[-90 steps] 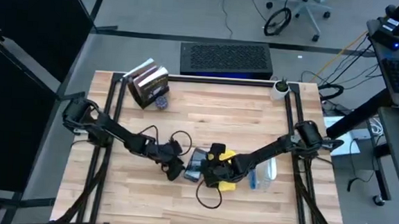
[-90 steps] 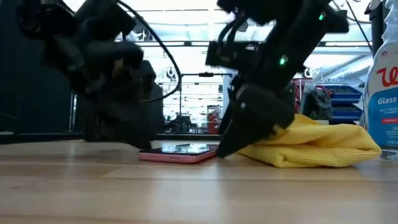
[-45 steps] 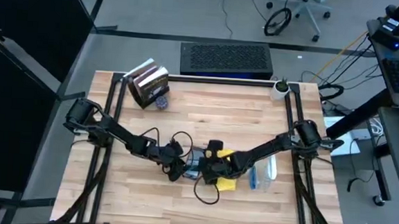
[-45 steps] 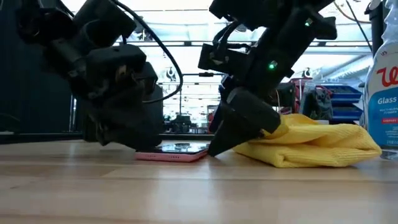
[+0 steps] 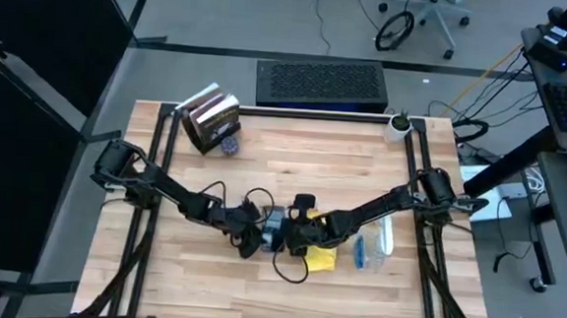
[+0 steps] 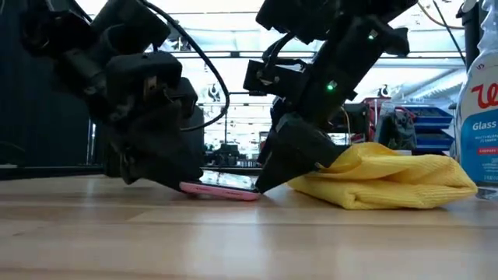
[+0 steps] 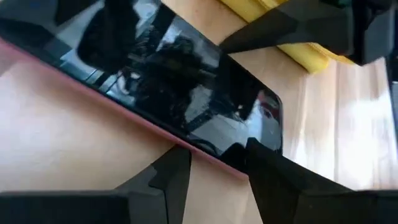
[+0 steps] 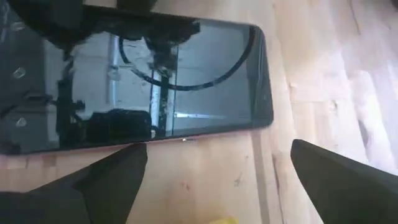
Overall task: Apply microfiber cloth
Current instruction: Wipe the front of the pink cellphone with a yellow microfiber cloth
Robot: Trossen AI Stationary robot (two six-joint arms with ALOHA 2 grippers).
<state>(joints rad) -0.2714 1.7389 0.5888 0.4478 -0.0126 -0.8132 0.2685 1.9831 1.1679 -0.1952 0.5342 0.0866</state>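
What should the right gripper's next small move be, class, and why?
Probably back to close on the microfiber cloth: the right gripper hangs open over the phone, the cloth lies beside it, and the left gripper steadies the phone's edge.

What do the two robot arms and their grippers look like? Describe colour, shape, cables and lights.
Both arms are dark, slim and jointed. The left gripper is a bulky black block with looping black cables. The right gripper has wedge-shaped black fingers and a small green light above them.
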